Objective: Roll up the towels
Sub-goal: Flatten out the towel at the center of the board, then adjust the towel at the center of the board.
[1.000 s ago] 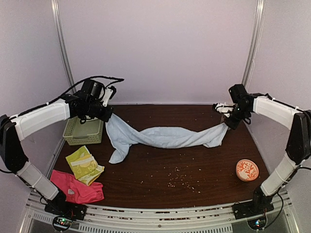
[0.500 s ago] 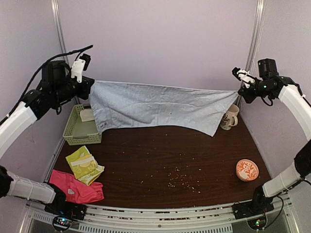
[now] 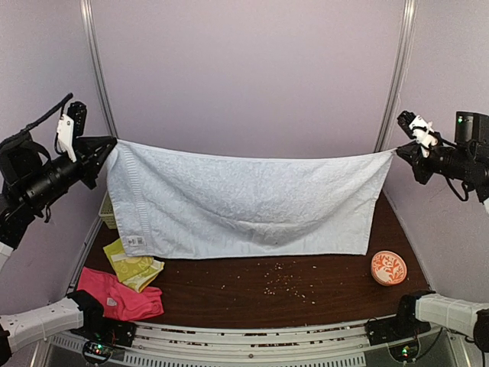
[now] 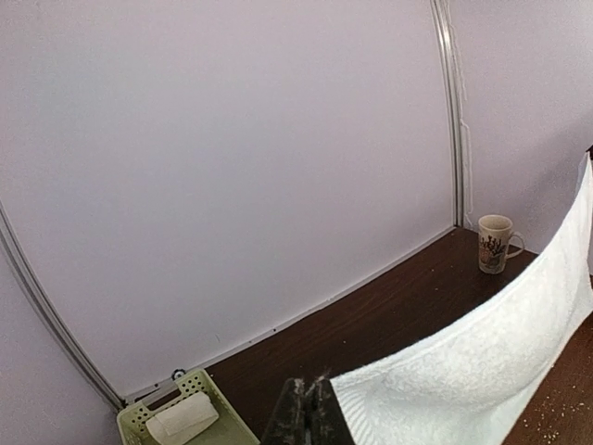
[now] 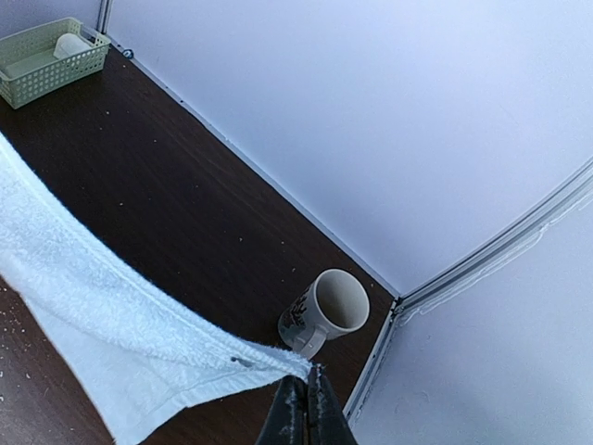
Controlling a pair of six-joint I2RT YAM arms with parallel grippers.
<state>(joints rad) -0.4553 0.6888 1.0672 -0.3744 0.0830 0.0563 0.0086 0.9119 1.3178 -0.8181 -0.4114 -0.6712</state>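
Top external shows us holding the pale blue towel [image 3: 244,206] stretched across mid-frame. Our left gripper [image 3: 107,147] is pinched closed on its upper-left corner and our right gripper [image 3: 399,153] on its upper-right. The yellow-green towel [image 3: 134,264] and pink towel [image 3: 122,298] lie lower left.

A pale towel [image 3: 244,202] hangs spread across the middle of the frame, its upper corners pinched by the left claw [image 3: 108,147] and the right claw [image 3: 398,153]. Lower left on the bench [image 3: 229,302] lie a yellow-green towel [image 3: 131,262] and a pink towel [image 3: 122,298]; lower right, an orange dish [image 3: 389,267].
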